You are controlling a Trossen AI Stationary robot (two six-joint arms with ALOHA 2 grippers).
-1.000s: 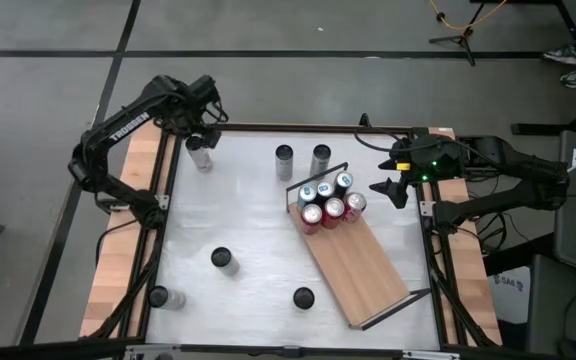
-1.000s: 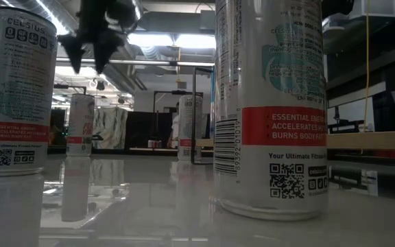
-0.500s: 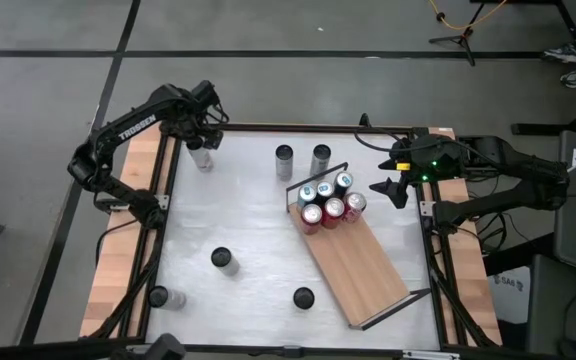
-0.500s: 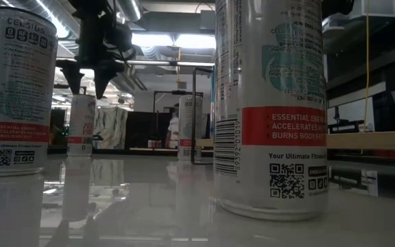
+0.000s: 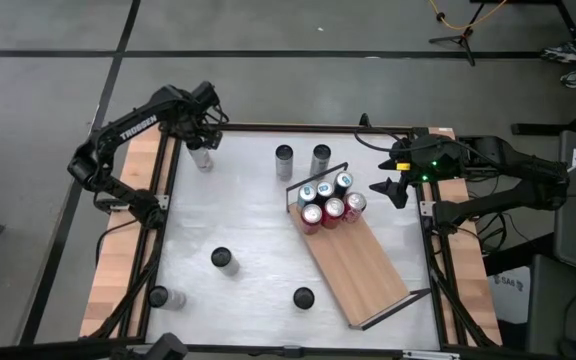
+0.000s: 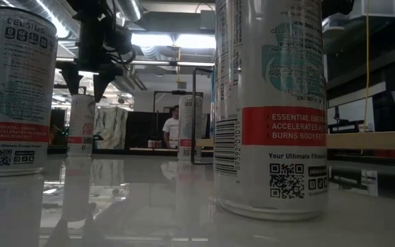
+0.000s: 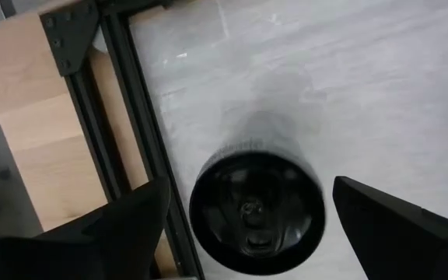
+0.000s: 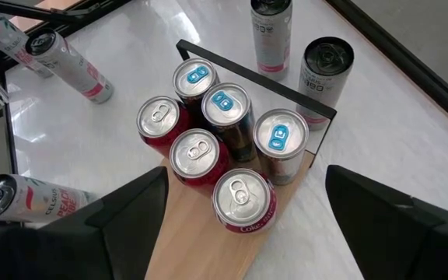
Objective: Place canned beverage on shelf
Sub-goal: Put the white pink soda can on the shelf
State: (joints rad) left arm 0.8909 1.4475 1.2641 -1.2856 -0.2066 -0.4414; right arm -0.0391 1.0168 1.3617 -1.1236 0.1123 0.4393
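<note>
The left gripper (image 5: 201,143) is hanging over a can (image 5: 201,158) standing at the table's far left corner, its fingers (image 7: 127,222) spread wide to either side of the can's dark top (image 7: 257,204) and not touching it. In the low view its fingertips (image 6: 86,77) are pointing down just above that can (image 6: 81,125).

The right gripper (image 5: 388,189) is waiting beside the table's right edge, fingers (image 8: 127,204) standing apart and holding nothing, looking toward the shelf (image 5: 361,262). The shelf is lying at an angle on the right half of the white table (image 5: 253,240), a black wire rail at each short end. Six cans are sitting bunched at its far end against the rail: three with red sides (image 8: 243,201) and three with blue tabs (image 8: 224,102).

Two more cans (image 5: 320,158) are standing on the table just past that rail. Three others are standing near the front: one (image 5: 222,260) left of centre, one (image 5: 158,297) at the left edge, one (image 5: 303,298) near the shelf's front end. In the room behind, a person in a white shirt (image 6: 173,126) is standing far off.
</note>
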